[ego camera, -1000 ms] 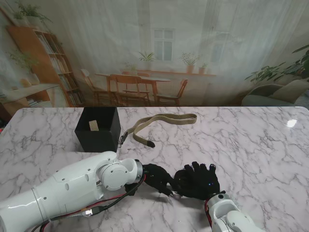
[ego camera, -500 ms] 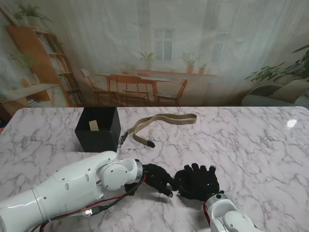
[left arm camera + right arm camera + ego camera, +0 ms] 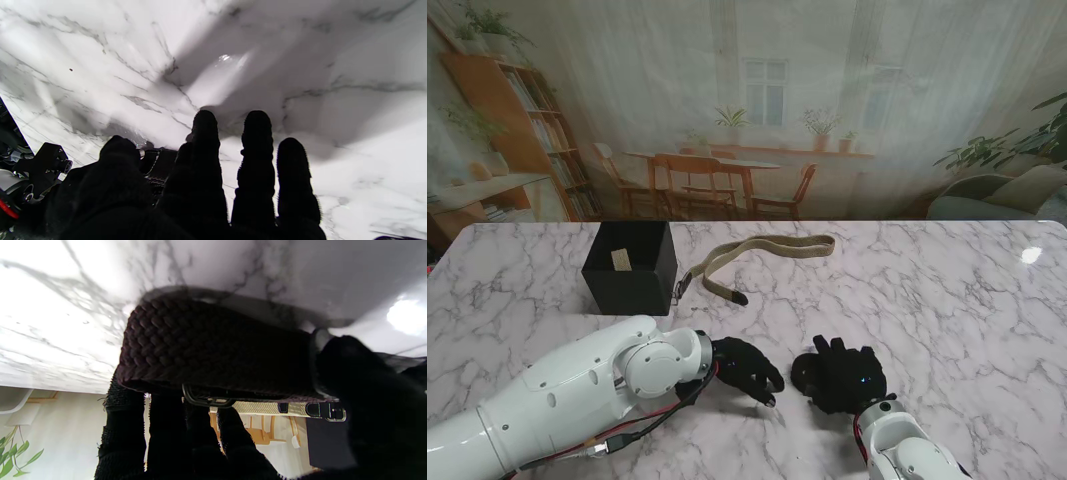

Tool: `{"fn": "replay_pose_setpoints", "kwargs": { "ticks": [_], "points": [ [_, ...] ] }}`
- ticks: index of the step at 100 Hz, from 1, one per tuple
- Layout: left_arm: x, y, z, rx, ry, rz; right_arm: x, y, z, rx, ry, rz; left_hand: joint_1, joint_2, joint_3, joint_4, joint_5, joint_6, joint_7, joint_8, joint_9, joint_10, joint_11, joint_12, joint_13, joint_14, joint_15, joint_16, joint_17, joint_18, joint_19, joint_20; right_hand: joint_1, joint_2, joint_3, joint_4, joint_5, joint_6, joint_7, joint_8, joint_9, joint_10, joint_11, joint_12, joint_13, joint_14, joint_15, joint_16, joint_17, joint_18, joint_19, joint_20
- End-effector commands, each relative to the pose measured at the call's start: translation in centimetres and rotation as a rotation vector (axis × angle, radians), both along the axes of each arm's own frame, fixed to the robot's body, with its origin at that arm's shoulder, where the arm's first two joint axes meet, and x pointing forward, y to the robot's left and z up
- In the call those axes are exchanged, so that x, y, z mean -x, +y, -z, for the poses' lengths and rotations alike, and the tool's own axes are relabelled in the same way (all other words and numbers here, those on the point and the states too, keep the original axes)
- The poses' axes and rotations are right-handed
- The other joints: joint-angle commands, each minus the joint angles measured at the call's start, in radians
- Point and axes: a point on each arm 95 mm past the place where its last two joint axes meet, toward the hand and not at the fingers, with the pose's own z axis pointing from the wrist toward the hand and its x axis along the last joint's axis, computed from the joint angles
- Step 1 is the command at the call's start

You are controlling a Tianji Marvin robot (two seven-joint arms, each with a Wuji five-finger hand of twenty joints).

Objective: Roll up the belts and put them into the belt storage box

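The left hand (image 3: 745, 368) has drawn back from the right hand (image 3: 842, 375), now apart.

Before me lies a white marble table (image 3: 947, 290) with grey veins, a bright glare (image 3: 1030, 254) on its far right corner. Behind it hangs a printed backdrop (image 3: 627, 80): a window (image 3: 766, 90) in a pale wall, a wooden dining table (image 3: 702, 165) with chairs, a bookshelf (image 3: 527, 130) on my left, green plants (image 3: 997, 145) and a sofa (image 3: 997, 192) on my right.
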Motion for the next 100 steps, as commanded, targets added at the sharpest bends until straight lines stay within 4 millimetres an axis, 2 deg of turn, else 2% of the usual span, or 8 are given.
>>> {"fn": "replay_pose_setpoints", "kwargs": {
  "ticks": [1,16,36,46,62,76,88,100],
  "points": [
    [0.9,2.4,2.4,-0.082,0.048,-0.016,0.2,-0.1,0.3,-0.001,-0.004,0.000,-0.034,0.041,-0.027,0.003,0.007,0.040,0.011,0.001,-0.015,0.167,-0.117,-0.094,-0.029,0.046,-0.147,-0.085,-0.006,0.016,-0.012,0.021,0.050,-0.040,0.058,-0.012,-0.059,0.053,-0.039,-0.017,0.025,0.011,0.058,0.033,0.034,-0.033,0.094,0.037,0.018,-0.032,0.033,0.026],
    [1.0,3.2,1.8,-0.085,0.018,-0.023,0.1,-0.2,0.3,-0.011,-0.018,0.000,-0.034,0.040,-0.028,0.002,0.008,0.039,0.010,0.002,-0.015,0.166,-0.117,-0.094,-0.029,0.044,-0.148,-0.085,-0.006,0.014,-0.012,0.021,0.104,-0.091,0.091,-0.021,-0.071,0.059,-0.133,-0.040,0.091,-0.025,0.135,0.090,0.081,-0.054,0.158,0.061,0.040,-0.045,0.045,0.038],
    [1.1,4.1,1.4,-0.088,-0.005,-0.037,0.0,-0.3,0.4,0.004,-0.025,0.000,-0.034,0.039,-0.027,0.002,0.010,0.037,0.010,0.002,-0.014,0.166,-0.119,-0.095,-0.028,0.046,-0.149,-0.086,-0.005,0.015,-0.013,0.020,0.179,-0.123,0.140,-0.024,-0.069,0.016,-0.124,-0.030,0.102,-0.060,0.193,0.133,0.082,-0.070,0.205,0.086,0.029,-0.039,0.059,0.054],
    [1.1,4.3,1.5,-0.090,-0.005,-0.041,0.0,-0.3,0.4,0.002,-0.033,0.001,-0.034,0.040,-0.027,0.002,0.011,0.037,0.010,0.003,-0.014,0.166,-0.119,-0.096,-0.027,0.044,-0.149,-0.086,-0.004,0.014,-0.013,0.020,0.232,-0.094,0.208,-0.026,-0.079,-0.015,-0.044,-0.005,0.128,-0.077,0.213,0.155,0.107,-0.083,0.257,0.109,0.052,-0.043,0.085,0.075],
    [1.2,4.4,1.5,-0.091,-0.003,-0.047,-0.1,-0.3,0.5,-0.002,-0.040,0.002,-0.035,0.040,-0.028,0.002,0.014,0.038,0.011,0.004,-0.013,0.166,-0.119,-0.096,-0.028,0.045,-0.150,-0.086,-0.004,0.016,-0.013,0.020,0.299,-0.086,0.233,-0.043,-0.127,-0.052,0.215,-0.125,0.184,-0.102,0.249,0.173,0.178,-0.109,0.311,0.126,0.141,-0.066,0.132,0.088],
    [1.2,4.4,1.5,-0.087,-0.007,-0.052,-0.2,-0.3,0.4,-0.019,-0.054,0.007,-0.035,0.039,-0.027,0.002,0.020,0.037,0.014,0.005,-0.012,0.166,-0.118,-0.095,-0.028,0.046,-0.149,-0.086,-0.004,0.015,-0.014,0.019,0.392,-0.114,0.231,-0.145,-0.156,-0.060,0.389,-0.203,0.265,-0.123,0.272,0.191,0.264,-0.114,0.344,0.113,0.228,-0.082,0.156,0.078],
    [1.2,4.6,1.4,-0.082,-0.014,-0.057,-0.3,-0.4,0.3,-0.039,-0.065,0.001,-0.035,0.039,-0.027,0.002,0.021,0.038,0.015,0.007,-0.012,0.166,-0.118,-0.095,-0.026,0.045,-0.148,-0.085,-0.003,0.015,-0.013,0.019,0.404,-0.144,0.208,-0.173,-0.167,-0.016,0.475,-0.269,0.351,-0.151,0.287,0.180,0.326,-0.129,0.353,0.107,0.263,-0.084,0.160,0.075],
    [1.2,4.7,1.4,-0.081,-0.016,-0.060,-0.3,-0.4,0.4,-0.047,-0.061,0.003,-0.034,0.040,-0.027,0.002,0.022,0.039,0.016,0.008,-0.012,0.166,-0.118,-0.095,-0.026,0.045,-0.148,-0.085,-0.003,0.016,-0.013,0.019,0.328,-0.174,0.170,-0.146,-0.080,0.021,0.541,-0.252,0.386,-0.153,0.294,0.152,0.366,-0.142,0.314,0.111,0.287,-0.087,0.151,0.076]
  ]
}}
